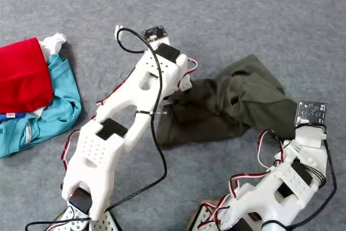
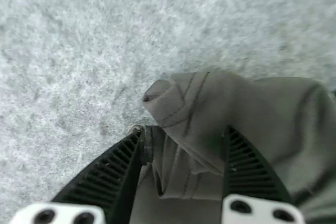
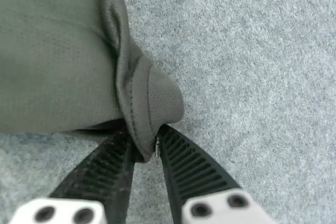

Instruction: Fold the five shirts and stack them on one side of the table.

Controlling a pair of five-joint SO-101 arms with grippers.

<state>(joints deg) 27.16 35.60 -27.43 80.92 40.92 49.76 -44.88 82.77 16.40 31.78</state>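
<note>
An olive shirt lies crumpled across the middle of the grey table. My left gripper is at the shirt's left edge. In the left wrist view, that gripper has a thick bunch of the olive shirt loose between its open fingers, with a folded tip poking out past them. My right gripper is at the shirt's right edge. Seen from the right wrist, it is shut on a hemmed fold of the olive shirt, just above the table.
At the table's left edge sits a pile of shirts: a folded red one on top, a teal one spread beneath, and white cloth behind. The left arm's cable loops over the table.
</note>
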